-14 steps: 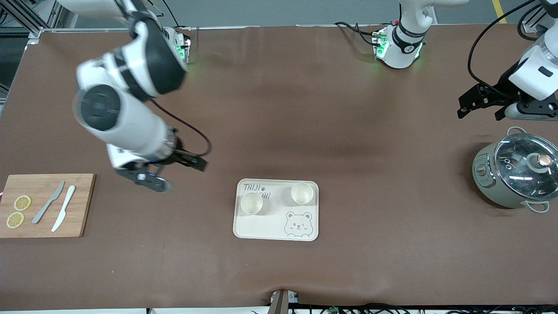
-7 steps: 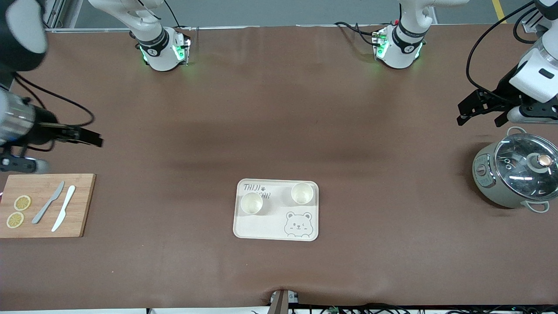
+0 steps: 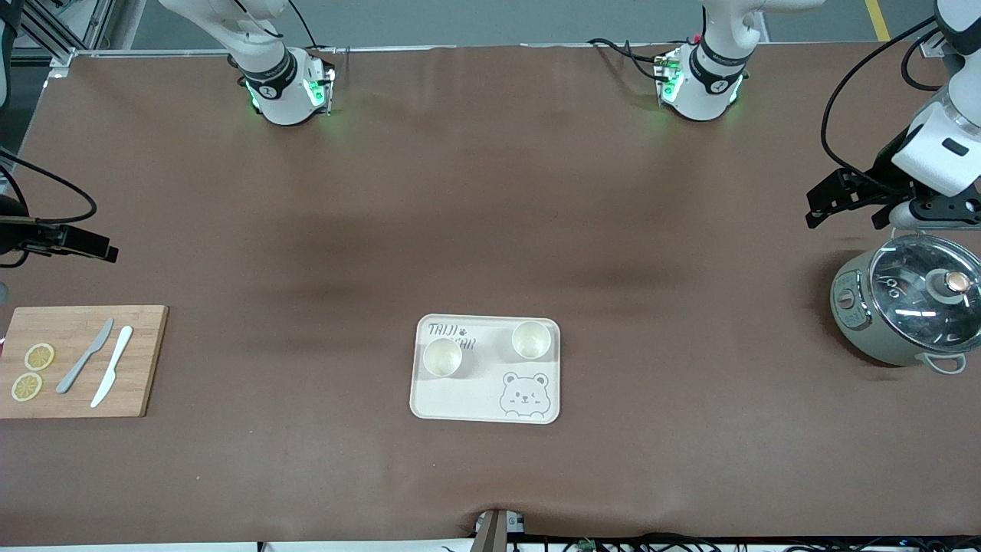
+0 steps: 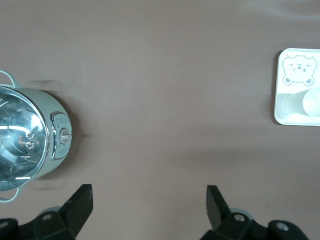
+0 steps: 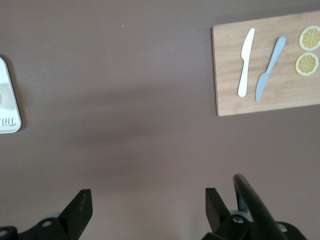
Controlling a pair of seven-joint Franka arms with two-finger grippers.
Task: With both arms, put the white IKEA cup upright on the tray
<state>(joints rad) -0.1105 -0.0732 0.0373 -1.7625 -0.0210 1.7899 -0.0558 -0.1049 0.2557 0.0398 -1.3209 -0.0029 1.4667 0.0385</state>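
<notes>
The cream tray [image 3: 536, 410] with the bear drawing lies on the table's middle, nearer the front camera. Two white cups stand upright on it, one [image 3: 442, 357] by the lettering and one [image 3: 531, 340] above the bear. The left wrist view shows the tray [image 4: 278, 90] and one cup [image 4: 311, 104]. The right wrist view shows the tray's corner [image 5: 7, 110]. My left gripper [image 3: 843, 216] is open and empty over bare table by the pot, seen too in its own wrist view [image 4: 150, 197]. My right gripper [image 5: 148, 200] is open and empty over bare table beside the cutting board. Neither touches a cup.
A wooden cutting board [image 3: 146, 368] with two knives and two lemon slices lies at the right arm's end, also in the right wrist view [image 5: 225, 75]. A grey pot with a glass lid [image 3: 904, 307] stands at the left arm's end, also in the left wrist view [image 4: 25, 137].
The right arm has swung away from beside the tray to its own end of the table, almost out of the front view. The left gripper has barely shifted. The cups and tray have not moved.
</notes>
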